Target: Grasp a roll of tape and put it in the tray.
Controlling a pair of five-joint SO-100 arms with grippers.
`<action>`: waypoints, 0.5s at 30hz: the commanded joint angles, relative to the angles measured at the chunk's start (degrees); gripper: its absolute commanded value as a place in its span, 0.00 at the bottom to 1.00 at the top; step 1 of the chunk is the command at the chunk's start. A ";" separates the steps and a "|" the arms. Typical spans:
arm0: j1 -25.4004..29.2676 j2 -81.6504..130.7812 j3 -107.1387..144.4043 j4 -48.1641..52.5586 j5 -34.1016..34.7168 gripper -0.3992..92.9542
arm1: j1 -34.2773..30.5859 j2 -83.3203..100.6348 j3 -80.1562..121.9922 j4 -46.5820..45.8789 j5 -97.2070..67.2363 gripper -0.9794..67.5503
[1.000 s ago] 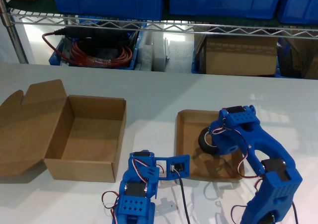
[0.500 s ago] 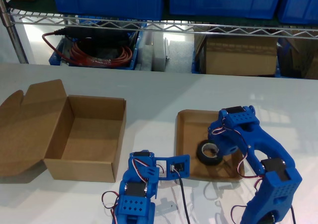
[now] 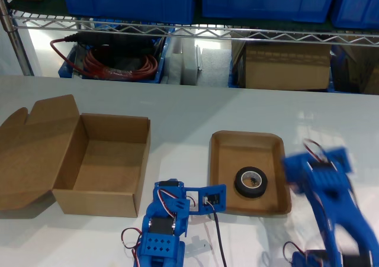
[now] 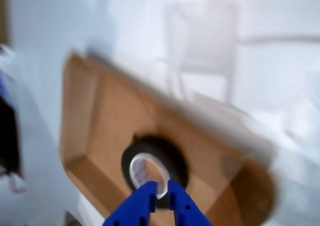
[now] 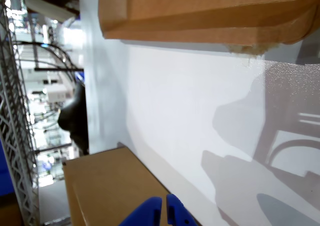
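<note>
The roll of tape (image 3: pixel 240 185), a small black ring with a pale core, lies flat on the floor of the tray (image 3: pixel 246 136). The tray is shallow brown cardboard and stands right of centre in the exterior view. My first arm (image 3: pixel 331 190) is a blue blur beside the tray's right wall in that view, clear of the tape. In the first wrist view my first gripper (image 4: pixel 161 200) hovers over the tape (image 4: pixel 172 153) and tray (image 4: pixel 100 116), jaws together and empty. My second gripper (image 5: pixel 163 211) is shut on nothing; in the exterior view it (image 3: pixel 213 197) sits folded near the tray's front left corner.
A large deep cardboard box (image 3: pixel 112 160) with an open flap lid stands at the exterior view's left. Behind the white table runs a wire shelf (image 3: pixel 189 33) with blue bins, red cable and another cardboard box. The second wrist view looks across the tabletop at cardboard walls (image 5: pixel 200 10).
The first gripper let go of the tape, which dropped flat into the tray. That arm then swung away toward the exterior view's right. The second arm stayed still.
</note>
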 commanded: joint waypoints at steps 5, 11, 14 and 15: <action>-0.53 0.62 1.85 -0.70 0.09 0.01 | 9.93 46.41 36.47 -0.79 -4.31 0.01; -0.53 0.62 1.85 -0.70 0.09 0.01 | 11.16 51.77 39.73 1.67 -4.39 0.01; -0.53 0.62 1.85 -0.70 0.09 0.01 | 11.34 51.77 41.04 0.70 -4.83 0.01; -0.53 0.62 1.85 -0.70 0.09 0.01 | 11.34 51.77 41.04 0.79 -4.39 0.01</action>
